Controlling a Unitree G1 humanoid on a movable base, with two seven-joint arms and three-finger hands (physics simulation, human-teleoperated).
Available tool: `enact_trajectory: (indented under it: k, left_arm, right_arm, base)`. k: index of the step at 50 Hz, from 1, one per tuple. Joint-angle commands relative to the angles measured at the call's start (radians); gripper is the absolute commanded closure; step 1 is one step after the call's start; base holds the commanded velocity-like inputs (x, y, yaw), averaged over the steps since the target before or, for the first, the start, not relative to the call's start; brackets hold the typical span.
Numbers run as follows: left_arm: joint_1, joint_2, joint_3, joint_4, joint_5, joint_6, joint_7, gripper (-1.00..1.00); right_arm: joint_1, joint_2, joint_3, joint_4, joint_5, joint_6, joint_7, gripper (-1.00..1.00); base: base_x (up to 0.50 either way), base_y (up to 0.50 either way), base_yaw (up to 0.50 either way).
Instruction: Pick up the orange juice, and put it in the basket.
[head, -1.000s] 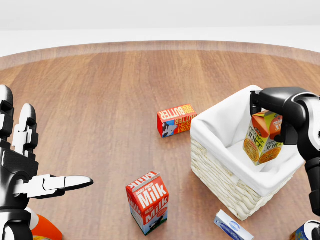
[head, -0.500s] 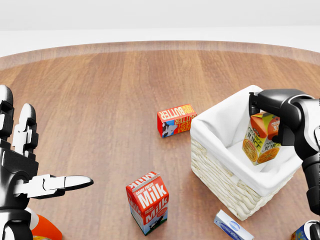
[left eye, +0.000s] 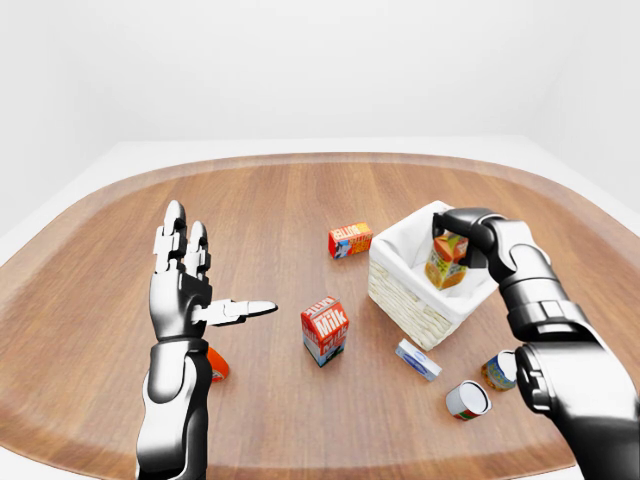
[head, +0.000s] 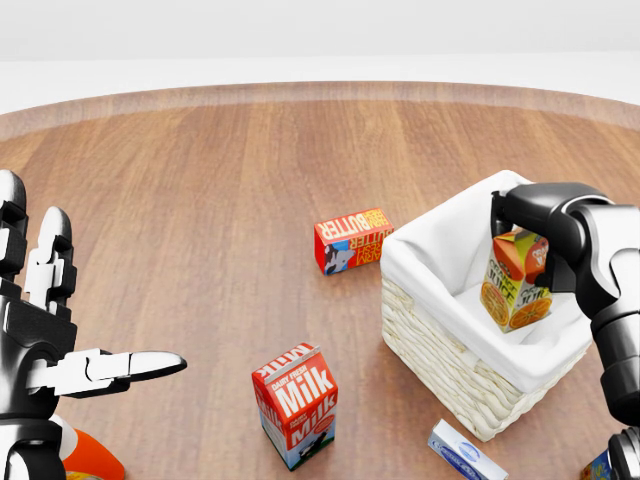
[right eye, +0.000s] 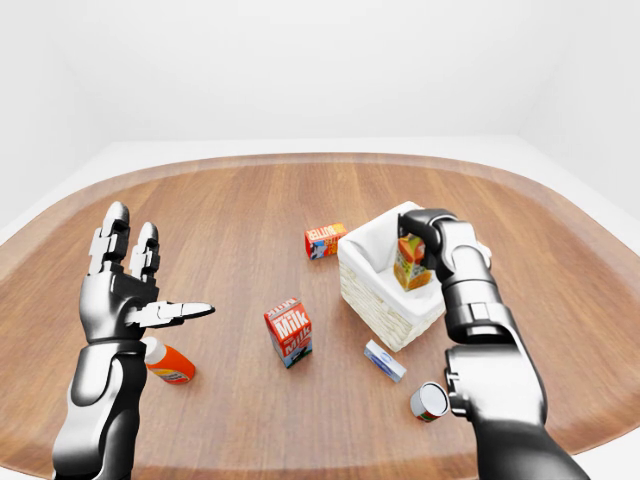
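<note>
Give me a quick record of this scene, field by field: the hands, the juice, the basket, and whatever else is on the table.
right hand: closed on the orange juice, holding it upright inside the basket
left hand: open, raised, holding nothing
basket: wicker with white lining, right side of head view
milk carton: upright, left of basket
butter box: lying on table above the milk
task state: juice in basket, not yet released
</note>
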Motion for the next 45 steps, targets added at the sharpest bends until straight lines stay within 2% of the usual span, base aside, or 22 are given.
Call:
enact_trajectory:
  k: [1, 2, 3, 4, 5, 45]
  left_arm:
    - [0.0, 0.0, 0.0, 0.0, 0.0, 0.0, 0.0, -1.0]
    - [0.0, 0.0, 0.0, 0.0, 0.0, 0.0, 0.0, -1.0]
    - [0.0, 0.0, 0.0, 0.0, 0.0, 0.0, 0.0, -1.0]
    - [0.0, 0.0, 0.0, 0.0, 0.0, 0.0, 0.0, -1.0]
    - [0.0, 0.0, 0.0, 0.0, 0.0, 0.0, 0.0, -1.0]
    - [0.0, 0.0, 0.0, 0.0, 0.0, 0.0, 0.0, -1.0]
  right_arm:
    - [-0.013, -0.004, -0.005, 0.009, -0.038, 0.0, -0.038, -0.18]
    - [-0.014, -0.004, -0.004, 0.012, -0.039, 0.0, -0.04, -0.4]
    - [-0.015, -0.004, -0.004, 0.015, -0.039, 0.0, -0.043, -0.48]
    - [-0.017, -0.004, -0.004, 0.016, -0.038, 0.0, -0.045, -0.91]
    - [-0.017, -0.005, -0.004, 0.016, -0.037, 0.0, -0.044, -1.0]
    - [-0.017, -0.009, -0.01, -0.012, -0.032, 0.0, -0.026, -1.0]
  base:
    - [0.0, 0.0, 0.0]
    - [0.0, 0.0, 0.0]
    - [0.0, 0.0, 0.0]
    - [0.0, 0.0, 0.0]
    - [0.0, 0.0, 0.0]
    - [0.0, 0.0, 0.0]
